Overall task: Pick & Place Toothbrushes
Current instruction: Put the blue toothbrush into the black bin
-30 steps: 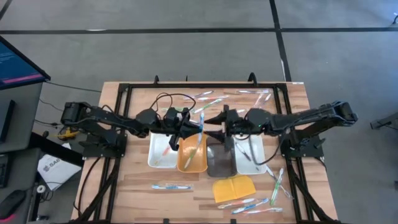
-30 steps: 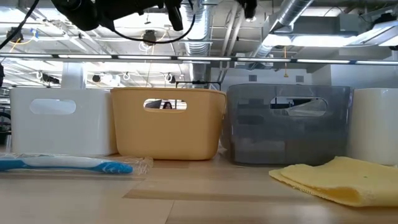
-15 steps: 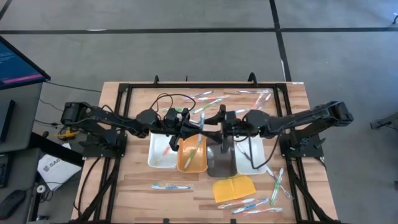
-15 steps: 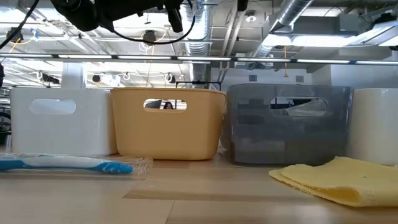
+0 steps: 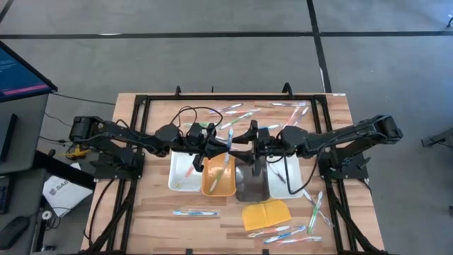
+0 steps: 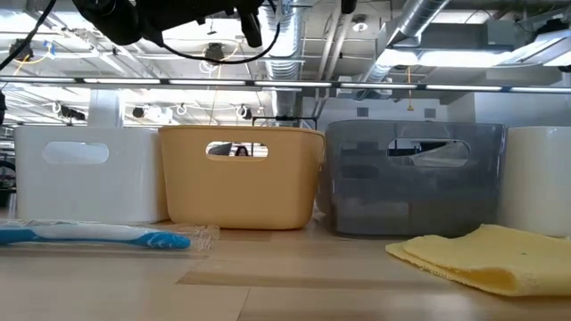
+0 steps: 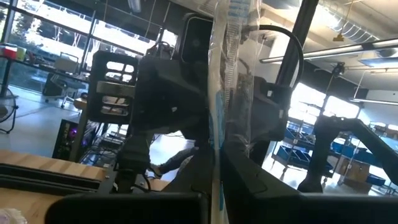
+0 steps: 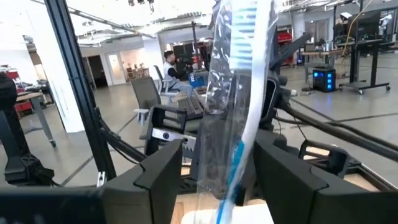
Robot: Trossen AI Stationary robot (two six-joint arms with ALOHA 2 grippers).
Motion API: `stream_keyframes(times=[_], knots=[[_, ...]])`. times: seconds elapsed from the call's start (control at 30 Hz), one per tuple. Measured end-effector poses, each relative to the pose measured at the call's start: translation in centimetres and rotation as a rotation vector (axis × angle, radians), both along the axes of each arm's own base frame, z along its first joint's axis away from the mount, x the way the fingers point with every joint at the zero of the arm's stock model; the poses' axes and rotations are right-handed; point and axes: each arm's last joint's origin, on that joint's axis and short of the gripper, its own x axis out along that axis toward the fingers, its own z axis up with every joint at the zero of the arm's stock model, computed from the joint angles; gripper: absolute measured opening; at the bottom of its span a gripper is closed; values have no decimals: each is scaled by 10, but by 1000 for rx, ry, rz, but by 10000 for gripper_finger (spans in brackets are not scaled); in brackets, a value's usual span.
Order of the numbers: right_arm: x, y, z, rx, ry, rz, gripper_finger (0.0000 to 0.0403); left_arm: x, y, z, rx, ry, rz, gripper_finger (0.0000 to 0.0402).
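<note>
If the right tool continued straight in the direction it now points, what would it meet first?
Probably the wrapped toothbrush standing between the fingers of the right tool, then the left tool just beyond; depth is unclear.

Wooden table (image 5: 152,212), 4 trays (image 5: 218,183), yellow pad (image 5: 265,214), scattered toothbrushes (image 5: 195,212)

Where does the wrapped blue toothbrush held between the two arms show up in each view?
High view: wrapped blue toothbrush at centre, above the orange tray.
Low view: not in it; only the orange tray.
Left wrist view: upright down the middle.
Right wrist view: upright at centre.
Shared landmark: the orange tray.
</note>
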Motion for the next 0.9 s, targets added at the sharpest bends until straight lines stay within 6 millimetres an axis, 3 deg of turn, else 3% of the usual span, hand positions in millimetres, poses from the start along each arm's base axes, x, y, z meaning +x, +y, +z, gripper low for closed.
stream_keyframes(times=[0.37,0.63,0.83,0.9], knots=[[0,-5,1,3,-9,-15,145,0,2,0,0,5,7,6],[1,-6,0,17,-2,-20,83,0,2,-1,-2,8,14,7],[1,-11,-2,42,16,-33,17,0,2,-1,-29,17,9,27],[1,-12,-2,64,16,-35,13,0,2,-1,-33,18,8,32]])
